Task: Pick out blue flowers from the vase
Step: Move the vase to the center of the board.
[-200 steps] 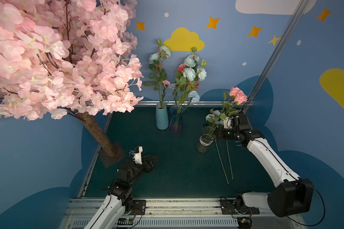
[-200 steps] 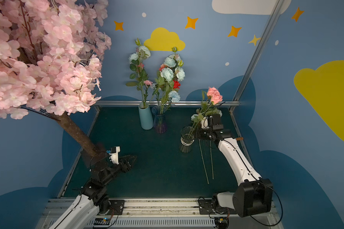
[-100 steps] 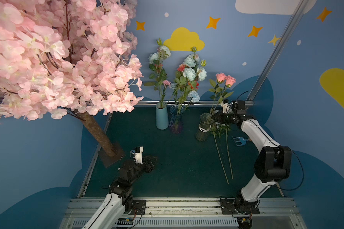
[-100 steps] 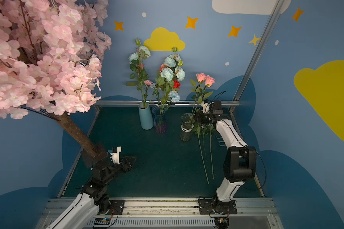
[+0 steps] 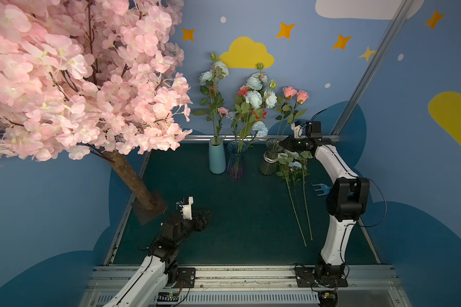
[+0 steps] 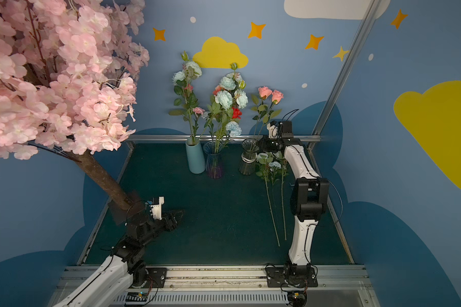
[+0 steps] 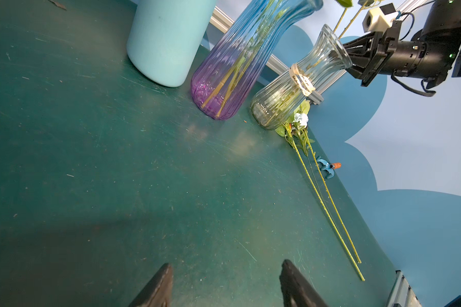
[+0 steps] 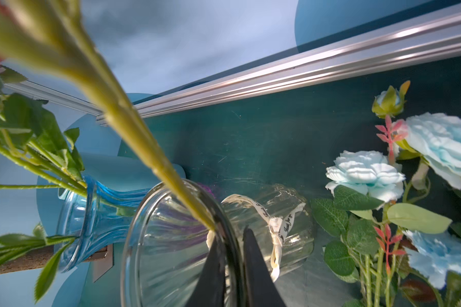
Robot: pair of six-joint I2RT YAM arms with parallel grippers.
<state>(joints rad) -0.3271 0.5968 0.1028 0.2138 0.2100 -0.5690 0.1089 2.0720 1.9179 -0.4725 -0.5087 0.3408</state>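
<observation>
1. Right hand (image 5: 283,143): clamped on the rim of the clear vase (image 5: 270,159), 1 finger inside, 1 outside. The arm reaches to the far edge of the counter (image 5: 250,212), hand level and pointing frame-left.
2. Loose blue flowers (image 5: 294,164): 2 stems flat on the counter just right of the clear vase, heads near that hand, stalks running down-frame.
3. Remaining blue flowers (image 5: 254,97): upright in the tinted vase (image 5: 236,164) and pale blue vase (image 5: 216,156), frame-left of the right hand, which is the nearer.
4. Left hand (image 5: 206,215): open, empty, low at lower left, well apart.
</observation>
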